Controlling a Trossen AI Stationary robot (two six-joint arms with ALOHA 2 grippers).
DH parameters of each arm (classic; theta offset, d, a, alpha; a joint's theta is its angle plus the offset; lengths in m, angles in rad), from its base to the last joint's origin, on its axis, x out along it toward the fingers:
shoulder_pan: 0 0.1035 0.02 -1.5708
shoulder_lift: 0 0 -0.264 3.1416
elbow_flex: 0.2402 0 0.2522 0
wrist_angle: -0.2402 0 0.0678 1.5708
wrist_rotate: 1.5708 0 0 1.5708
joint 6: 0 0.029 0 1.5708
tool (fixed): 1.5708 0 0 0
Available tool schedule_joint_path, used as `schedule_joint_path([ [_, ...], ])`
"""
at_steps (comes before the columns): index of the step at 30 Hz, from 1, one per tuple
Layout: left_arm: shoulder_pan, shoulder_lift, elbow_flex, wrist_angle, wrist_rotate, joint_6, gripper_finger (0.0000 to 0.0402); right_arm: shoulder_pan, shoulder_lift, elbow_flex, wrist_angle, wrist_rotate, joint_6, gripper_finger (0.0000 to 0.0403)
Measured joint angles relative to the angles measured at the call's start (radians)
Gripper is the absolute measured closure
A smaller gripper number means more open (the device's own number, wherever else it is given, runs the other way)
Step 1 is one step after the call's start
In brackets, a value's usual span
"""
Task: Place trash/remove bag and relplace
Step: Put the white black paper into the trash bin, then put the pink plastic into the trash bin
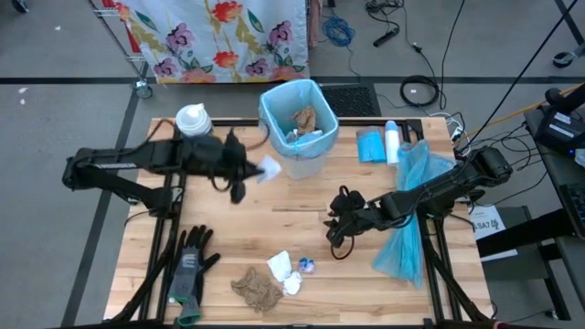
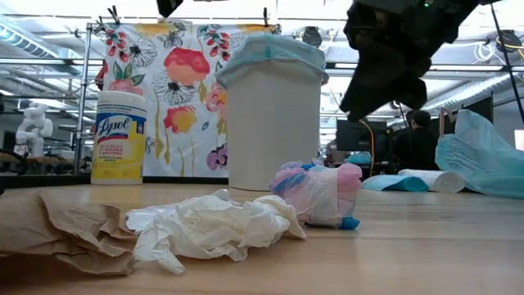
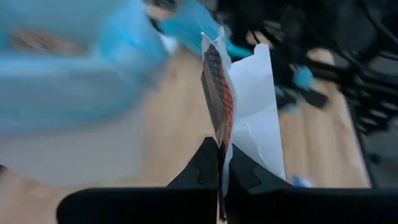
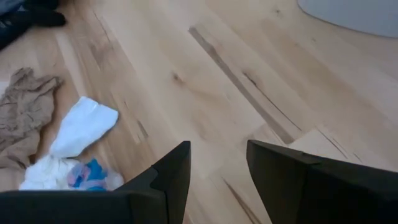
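Trash sorting looked partly done: the lined bin (image 1: 297, 117) at the table's far edge already held scraps, and the left gripper (image 1: 256, 170), pinched on a white wrapper (image 1: 271, 168), hung just beside it. Near the front edge lay a brown paper towel (image 1: 256, 290), white tissue (image 1: 280, 266) and bluish wad (image 1: 306, 265). The right gripper (image 1: 340, 230) hovered part open. Swapping the bag seemed not yet begun. A floral cloth (image 1: 219, 37) hung beyond the wooden table (image 1: 274, 219).

Bin (image 3: 68, 68) smeared by blur from my left wrist. Brown paper (image 2: 65, 233) cut by low view's edge.
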Motion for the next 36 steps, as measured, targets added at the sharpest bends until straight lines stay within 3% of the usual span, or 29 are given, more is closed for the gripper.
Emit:
schedule_joint_path([
  [10,0.317,0.217,0.308,0.001,0.144,0.039,0.0399,-0.003,0.0,0.0,-0.002,-0.003,-0.005,0.0255],
  [19,0.425,0.382,0.453,0.005,0.161,-0.042,0.0344,0.004,0.0,0.0,-0.006,-0.002,0.062,0.0255],
  [25,0.437,0.427,0.456,-0.007,0.162,-0.041,0.0298,0.03,0.0,0.0,-0.005,-0.003,0.081,0.0255],
  [30,0.417,0.404,0.456,-0.164,0.208,-0.035,0.0286,0.062,0.0,0.0,0.008,-0.002,0.072,0.0255],
  [33,0.341,0.361,0.456,-0.286,0.182,0.021,0.0287,0.087,0.0,0.0,0.018,-0.002,0.046,0.0255],
  [36,0.219,0.313,0.436,-0.364,0.083,0.03,0.0286,0.107,0.0,0.0,0.024,0.002,0.029,0.0255],
])
